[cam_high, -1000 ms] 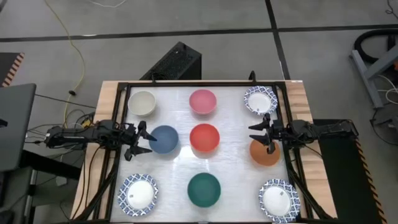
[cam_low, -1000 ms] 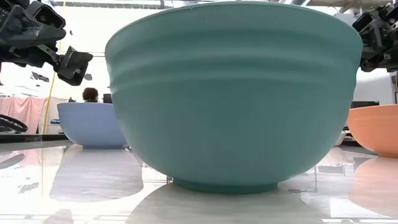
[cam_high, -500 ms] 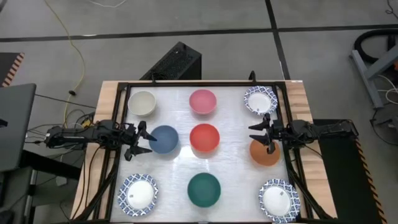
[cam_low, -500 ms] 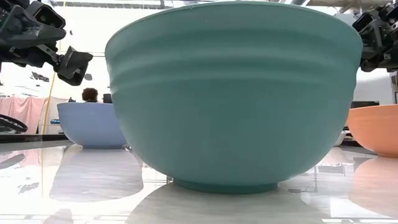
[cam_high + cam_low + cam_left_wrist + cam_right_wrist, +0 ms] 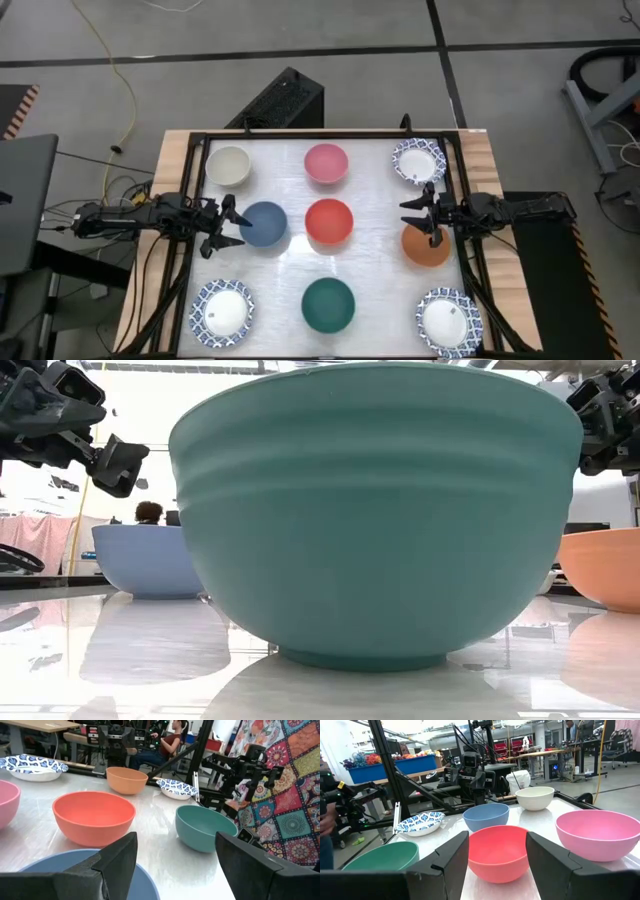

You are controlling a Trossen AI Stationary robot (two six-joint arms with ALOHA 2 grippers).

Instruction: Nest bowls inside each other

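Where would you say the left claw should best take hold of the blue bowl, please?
Probably the rim. The blue bowl stands upright, mouth up, with thin walls, so one finger inside and one outside suits it. The open left claw hovers at its left edge; coming straight down on that near rim keeps it away from the red bowl.

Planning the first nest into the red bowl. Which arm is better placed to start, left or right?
Either could; I'd lean left. The left gripper hangs open right at the blue bowl, beside the red bowl. The right gripper is open over the orange bowl's rim, which sits a little farther from red.
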